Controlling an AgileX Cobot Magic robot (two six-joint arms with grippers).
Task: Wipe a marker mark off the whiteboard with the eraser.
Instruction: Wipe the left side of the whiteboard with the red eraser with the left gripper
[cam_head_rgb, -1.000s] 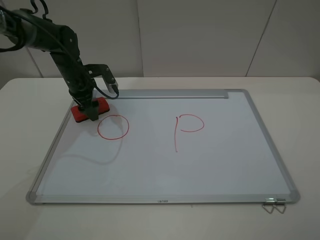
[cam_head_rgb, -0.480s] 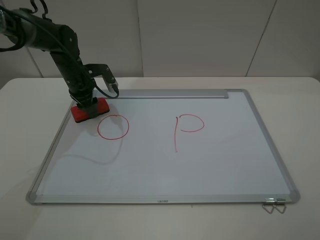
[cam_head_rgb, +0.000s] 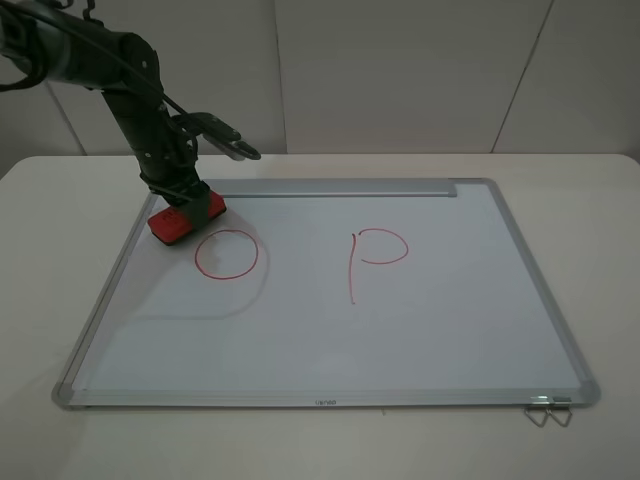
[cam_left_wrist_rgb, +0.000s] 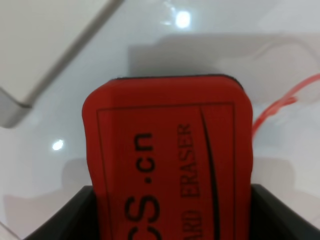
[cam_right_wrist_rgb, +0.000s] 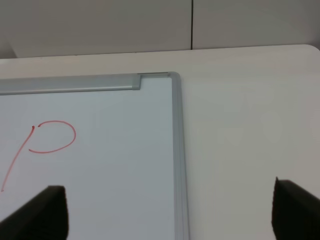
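Left gripper (cam_head_rgb: 186, 208) is clamped on the small red block eraser with the dark felt base (cam_head_rgb: 185, 220), jaws pinching its two long sides. The wrist view shows it plainly: the red printed top (cam_left_wrist_rgb: 167, 150) fills the frame, with a black finger on either flank. This looks like the approach step, with the eraser in hand and the wipe itself not yet started.

The hand-drawn red circle (cam_head_rgb: 196, 256) is whole, a thin unbroken line just beside the gripper, on the side towards the middle of the large white, silver-framed whiteboard (cam_head_rgb: 400, 330). From the wrist, a bit of its red stroke (cam_left_wrist_rgb: 272, 112) peeks out right next to the eraser's front corner. The eraser sits at a slant to the board's frame, and I cannot tell whether the felt is pressed flat or hanging just clear.

Next move, by my reckoning: felt flat on the board, firm downward pressure, then a sweep from the gripper's spot across the whole ring, likely more than one pass.

The red letter "P" (cam_head_rgb: 353, 265) stands well apart beyond the circle, so the stroke should stop short of it.

Right gripper (cam_right_wrist_rgb: 172, 215) hangs with its fingers spread wide and empty, held back and facing the board's right edge by the white table (cam_right_wrist_rgb: 250, 125).
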